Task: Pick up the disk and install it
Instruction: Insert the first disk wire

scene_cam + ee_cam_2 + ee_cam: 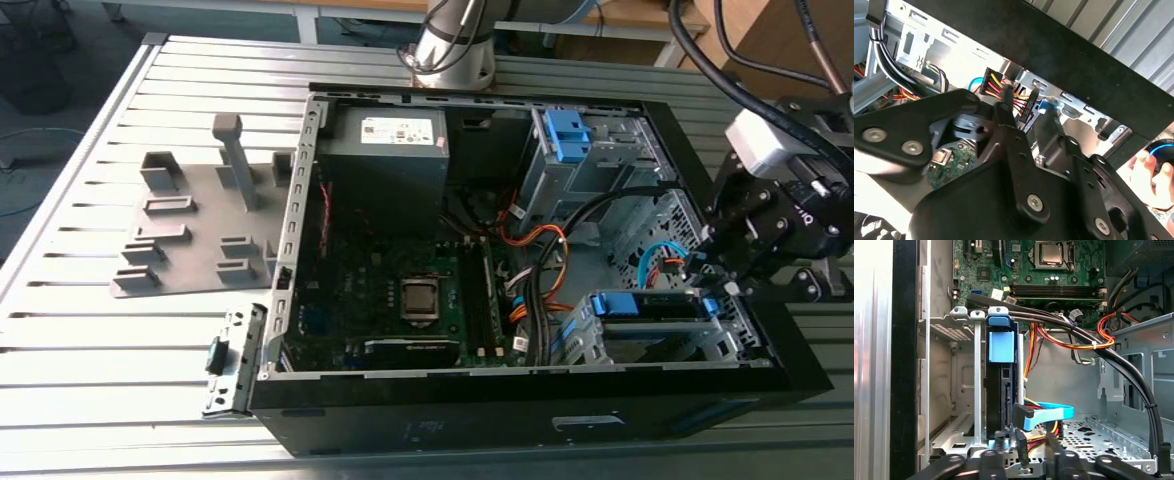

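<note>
Since the disk [996, 390] stands on edge inside the drive cage [961, 390], we judge the install step nearly finished; our pincer [1021, 459] hovers spread just beside it, pinching nothing, and seating calls for a straight, gentle push.

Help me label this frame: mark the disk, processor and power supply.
disk [1001, 346]: first wrist view, on its blue bracket tab.
processor [419, 299]: exterior view, on its metal lid.
power supply [387, 180]: exterior view, on its grey face.
</note>
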Robot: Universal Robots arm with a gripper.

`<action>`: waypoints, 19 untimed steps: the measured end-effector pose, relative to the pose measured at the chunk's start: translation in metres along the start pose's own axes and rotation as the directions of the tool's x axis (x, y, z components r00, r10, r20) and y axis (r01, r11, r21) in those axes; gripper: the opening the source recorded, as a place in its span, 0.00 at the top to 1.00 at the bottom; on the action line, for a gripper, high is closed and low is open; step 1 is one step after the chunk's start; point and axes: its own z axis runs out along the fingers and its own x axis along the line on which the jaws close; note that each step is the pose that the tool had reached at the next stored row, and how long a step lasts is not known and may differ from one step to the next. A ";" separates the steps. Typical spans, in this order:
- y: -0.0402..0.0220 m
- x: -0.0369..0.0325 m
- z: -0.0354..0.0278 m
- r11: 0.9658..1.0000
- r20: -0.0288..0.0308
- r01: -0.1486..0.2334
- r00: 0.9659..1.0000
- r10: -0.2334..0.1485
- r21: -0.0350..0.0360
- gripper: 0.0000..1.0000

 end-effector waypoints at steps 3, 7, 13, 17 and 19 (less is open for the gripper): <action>0.0000 -0.0001 0.0000 1.000 0.000 0.000 1.000 0.000 0.000 0.67; 0.0000 -0.0002 0.0001 1.000 0.000 0.000 1.000 0.000 0.000 0.84; 0.0000 -0.0003 0.0001 1.000 0.000 0.000 1.000 0.000 0.000 0.84; 0.0062 -0.0003 0.0004 1.000 0.000 0.000 1.000 0.000 0.000 0.84; 0.0127 -0.0001 0.0007 1.000 0.000 0.000 1.000 0.000 0.001 0.84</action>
